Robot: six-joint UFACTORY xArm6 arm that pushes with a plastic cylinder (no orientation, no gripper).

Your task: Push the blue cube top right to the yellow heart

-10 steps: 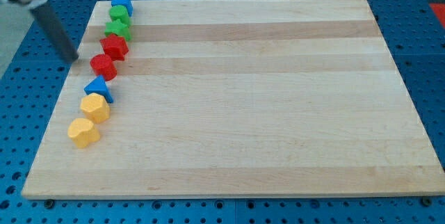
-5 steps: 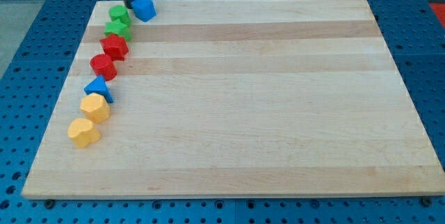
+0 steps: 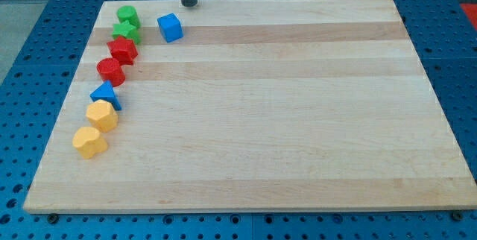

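The blue cube [image 3: 170, 27] sits on the wooden board near the view's top left, just right of the column of blocks. The yellow heart [image 3: 89, 141] lies at the bottom of that column, near the board's left edge. My tip [image 3: 190, 3] is at the board's top edge, a little above and right of the blue cube, not touching it.
Down the left edge run two green blocks [image 3: 127, 15] [image 3: 126, 31], a red star-like block [image 3: 123, 50], a red cylinder [image 3: 110, 71], a blue triangle [image 3: 105, 94] and a yellow hexagon [image 3: 102, 115]. The wooden board [image 3: 283, 121] rests on a blue perforated table.
The blue cube slid right and down, away from the column's top. My tip went from the board's left side to the top edge, then right past the cube.
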